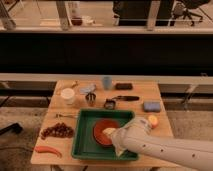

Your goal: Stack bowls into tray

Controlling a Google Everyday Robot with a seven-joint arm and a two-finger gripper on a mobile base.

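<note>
A reddish-orange bowl (pixel 102 131) with a dark rim sits inside the green tray (pixel 85 142) at the front of the wooden table. My white arm comes in from the lower right and reaches over the tray's right half. The gripper (pixel 112 134) is at the arm's tip, over the bowl's right part and hiding it. I see no other bowl of this kind.
On the table: a white cup (pixel 67 95), a metal cup (pixel 90 98), a light blue cup (pixel 107 82), a blue sponge (pixel 151 106), a small orange fruit (pixel 153 121), dark grapes (pixel 56 131), a red chilli (pixel 47 149), and a black-handled utensil (pixel 125 98).
</note>
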